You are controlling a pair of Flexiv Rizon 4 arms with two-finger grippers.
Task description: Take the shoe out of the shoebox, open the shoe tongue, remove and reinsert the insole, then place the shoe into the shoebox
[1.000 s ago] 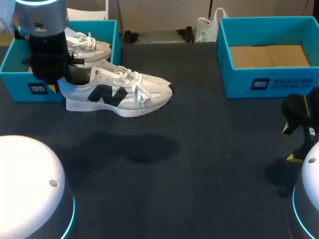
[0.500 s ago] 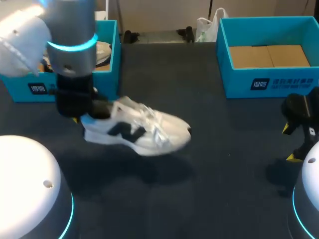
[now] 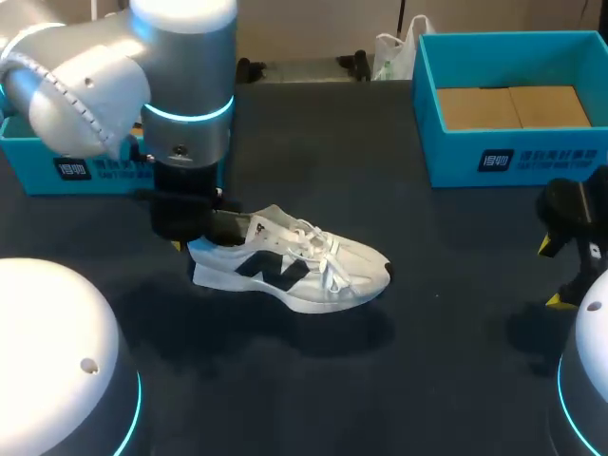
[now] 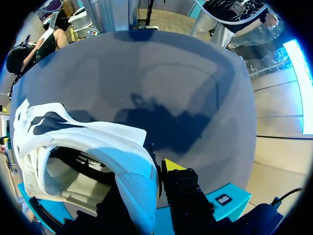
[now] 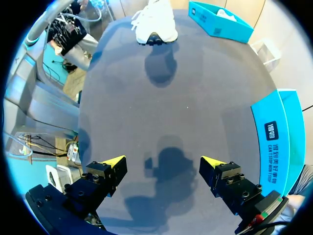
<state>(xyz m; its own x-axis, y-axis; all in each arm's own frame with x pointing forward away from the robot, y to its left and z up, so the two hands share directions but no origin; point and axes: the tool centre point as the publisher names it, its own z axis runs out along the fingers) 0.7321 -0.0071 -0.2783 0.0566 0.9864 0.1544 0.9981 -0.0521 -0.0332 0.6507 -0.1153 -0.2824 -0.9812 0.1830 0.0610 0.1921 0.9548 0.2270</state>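
Teal card makes two shoeboxes. The left shoebox [image 3: 71,169] sits at ten o'clock on the dark table [image 3: 427,361], mostly hidden behind my left arm; the right wrist view shows something white inside it. The right shoebox [image 3: 456,157] at two o'clock holds brown card [image 3: 513,106]. One white shoe [image 3: 304,271] hangs just left of centre, toe toward four o'clock, its shadow lying apart beneath. The left gripper [image 4: 146,171] pinches its heel collar. The right gripper [image 5: 164,166], at three o'clock, has its fingers spread.
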